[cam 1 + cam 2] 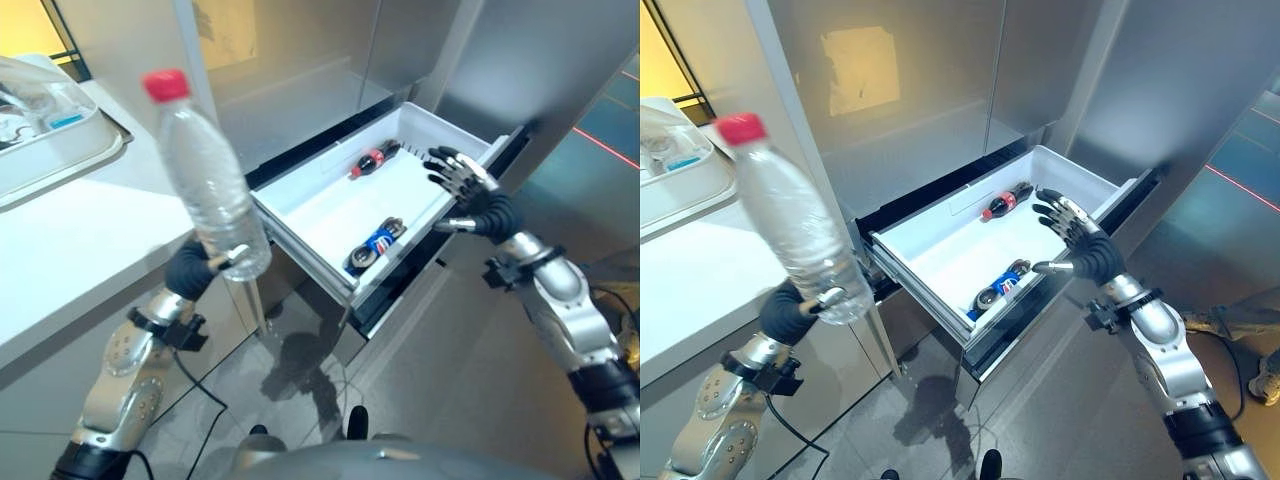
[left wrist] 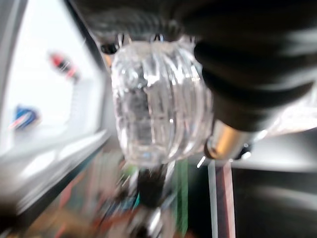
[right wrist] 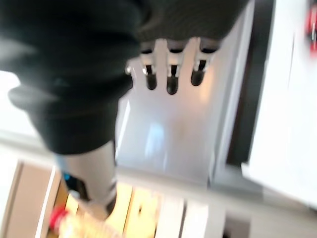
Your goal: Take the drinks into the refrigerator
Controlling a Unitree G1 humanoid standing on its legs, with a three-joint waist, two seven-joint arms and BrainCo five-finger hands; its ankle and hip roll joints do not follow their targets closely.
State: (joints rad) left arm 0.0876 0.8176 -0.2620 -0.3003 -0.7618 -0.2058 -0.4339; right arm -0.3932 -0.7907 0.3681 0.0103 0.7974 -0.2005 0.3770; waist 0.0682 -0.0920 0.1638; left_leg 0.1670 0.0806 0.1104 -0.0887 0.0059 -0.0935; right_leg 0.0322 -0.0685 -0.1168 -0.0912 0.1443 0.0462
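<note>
You have the refrigerator (image 1: 940, 90) in front of you with its white drawer (image 1: 330, 205) pulled out, and a white counter (image 1: 70, 240) on your left. Two dark cola bottles lie in the drawer: one with a red label (image 1: 372, 158) at the back, one with a blue label (image 1: 376, 243) near the front edge. Your left hand (image 1: 192, 270) is wrapped around the base of a clear water bottle (image 1: 205, 170), red cap up, held left of the drawer. The left wrist view shows the bottle's ribbed bottom. Your right hand (image 1: 1075, 240) hovers spread at the drawer's right rim, holding nothing.
</note>
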